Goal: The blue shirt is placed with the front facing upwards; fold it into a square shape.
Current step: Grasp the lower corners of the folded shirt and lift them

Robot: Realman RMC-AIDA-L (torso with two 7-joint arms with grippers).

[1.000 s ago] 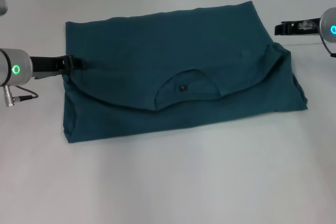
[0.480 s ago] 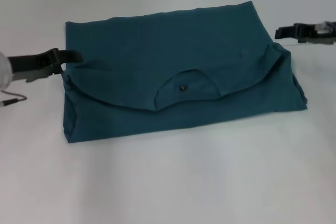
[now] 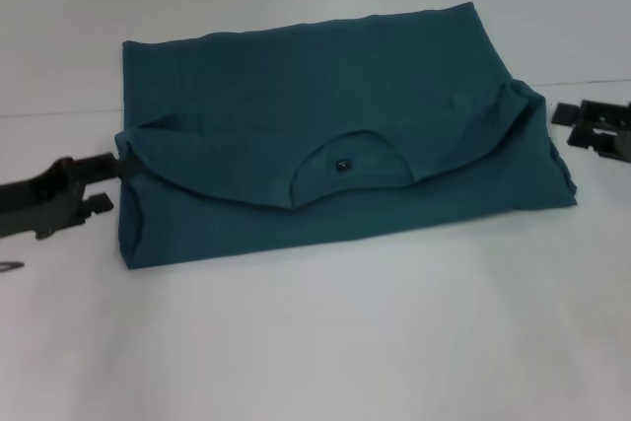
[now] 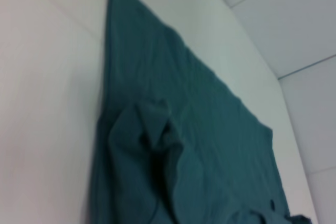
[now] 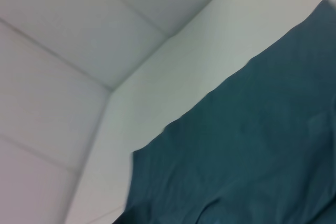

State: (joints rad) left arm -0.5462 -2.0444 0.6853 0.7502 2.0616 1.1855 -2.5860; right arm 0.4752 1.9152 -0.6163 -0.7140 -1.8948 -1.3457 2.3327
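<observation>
I think the blue shirt [image 3: 325, 145] is soft and floppy, so I would pinch its 2 side edges; my left gripper [image 3: 99, 184] at the frame's left looks spread, and my right gripper [image 3: 582, 125] at the frame's right looks partly open.

One blue shirt [image 3: 325, 135] is lying on one white desk [image 3: 325, 342], and it is showing one ribbed collar [image 3: 347, 167] (a small dark tag is sitting inside it, also just one). Two tools are showing in the head view: one left tool [image 3: 106, 184] at the shirt's left edge and one right tool [image 3: 564, 123] just beside its right edge. The left wrist view is showing the same single shirt [image 4: 199, 129], as is the right wrist view [image 5: 252, 150].
</observation>
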